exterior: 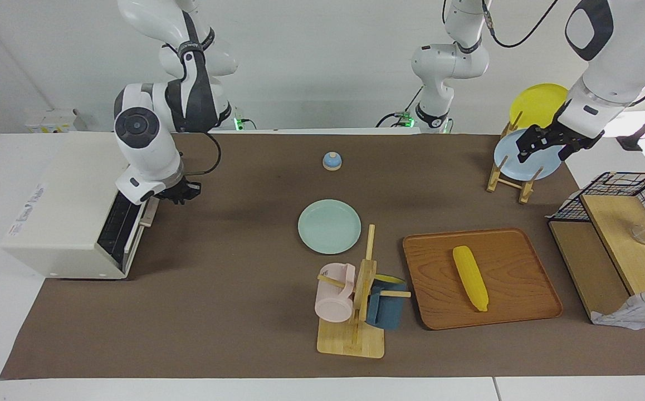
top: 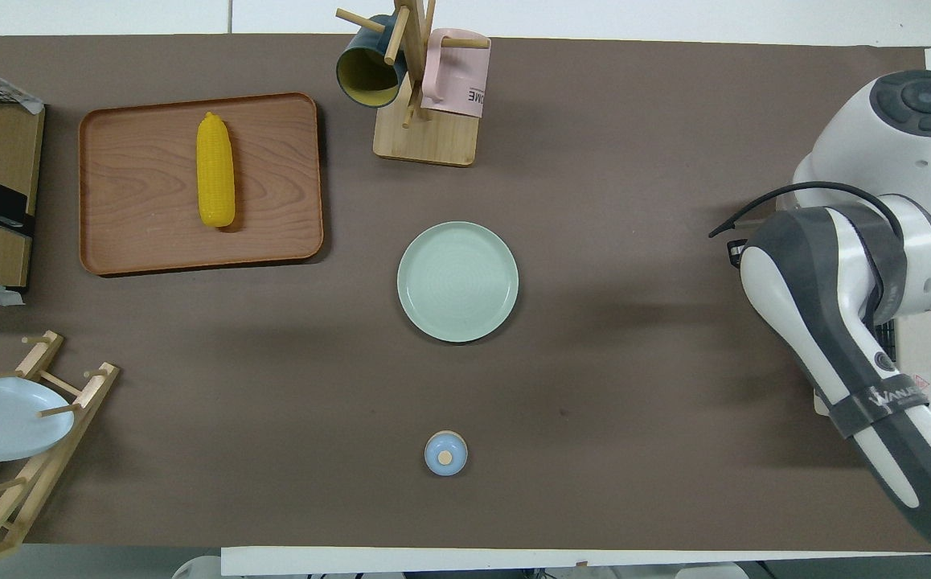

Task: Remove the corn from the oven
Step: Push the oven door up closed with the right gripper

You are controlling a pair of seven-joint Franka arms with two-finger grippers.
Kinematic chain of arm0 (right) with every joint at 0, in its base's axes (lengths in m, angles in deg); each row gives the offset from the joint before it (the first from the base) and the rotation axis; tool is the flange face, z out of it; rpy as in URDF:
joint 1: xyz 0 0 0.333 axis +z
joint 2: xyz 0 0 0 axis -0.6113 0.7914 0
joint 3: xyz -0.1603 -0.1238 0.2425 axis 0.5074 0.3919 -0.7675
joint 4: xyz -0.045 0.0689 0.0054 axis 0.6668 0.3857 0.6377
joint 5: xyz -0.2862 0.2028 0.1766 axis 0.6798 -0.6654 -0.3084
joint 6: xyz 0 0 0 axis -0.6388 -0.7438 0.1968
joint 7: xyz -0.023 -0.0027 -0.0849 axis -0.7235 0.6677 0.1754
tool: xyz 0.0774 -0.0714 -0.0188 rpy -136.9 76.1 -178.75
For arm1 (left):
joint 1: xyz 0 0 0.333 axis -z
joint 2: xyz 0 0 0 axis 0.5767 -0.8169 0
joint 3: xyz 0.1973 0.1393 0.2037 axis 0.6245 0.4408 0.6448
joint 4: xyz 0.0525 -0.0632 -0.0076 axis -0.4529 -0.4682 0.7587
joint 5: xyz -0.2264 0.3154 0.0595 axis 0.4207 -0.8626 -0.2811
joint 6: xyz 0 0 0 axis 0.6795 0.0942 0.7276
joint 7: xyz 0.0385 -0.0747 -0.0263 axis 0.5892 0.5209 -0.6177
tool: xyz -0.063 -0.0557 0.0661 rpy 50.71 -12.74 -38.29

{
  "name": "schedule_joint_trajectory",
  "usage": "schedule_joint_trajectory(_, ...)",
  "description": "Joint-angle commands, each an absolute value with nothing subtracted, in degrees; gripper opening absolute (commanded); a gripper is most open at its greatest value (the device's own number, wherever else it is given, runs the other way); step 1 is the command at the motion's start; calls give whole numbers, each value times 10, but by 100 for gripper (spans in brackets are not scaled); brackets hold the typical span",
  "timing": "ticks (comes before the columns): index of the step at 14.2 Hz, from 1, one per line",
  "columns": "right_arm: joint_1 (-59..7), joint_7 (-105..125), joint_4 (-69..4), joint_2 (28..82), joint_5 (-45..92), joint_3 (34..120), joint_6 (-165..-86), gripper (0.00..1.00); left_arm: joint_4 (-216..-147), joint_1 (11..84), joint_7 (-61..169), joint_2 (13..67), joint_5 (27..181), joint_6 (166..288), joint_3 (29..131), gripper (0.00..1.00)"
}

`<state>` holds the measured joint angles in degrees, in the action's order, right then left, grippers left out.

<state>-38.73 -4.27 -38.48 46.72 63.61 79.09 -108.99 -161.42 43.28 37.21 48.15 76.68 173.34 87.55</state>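
A: Where's the corn [exterior: 470, 277]?

B: Lying on the wooden tray [exterior: 528, 309] toward the left arm's end of the tabletop, well apart from the oven [exterior: 63, 214]. Removal looks done.

A: And the hands?

B: The right hand [exterior: 180, 192] is at the oven's door edge, holding nothing I can see; whether it's open, I can't tell. The left hand [exterior: 545, 143] waits by the wire-and-wood shelf [exterior: 509, 178], apparently empty. Next, probably closing the door.

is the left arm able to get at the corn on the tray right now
Probably yes: the corn lies bare on the wooden tray at the left arm's end, nothing over it; the left gripper hangs by the wire-and-wood shelf.
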Motion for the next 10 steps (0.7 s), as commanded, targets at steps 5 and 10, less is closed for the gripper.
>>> schedule_joint_trajectory(5, -404, 4, -374, 461, 704, 788, -1059, 14, -1619, 437, 364, 486, 769, 1734, 877, 100)
schedule_joint_trajectory(10, -437, 47, -327, 438, 690, 791, -1005, 46, -1618, 437, 364, 486, 769, 1733, 876, 100)
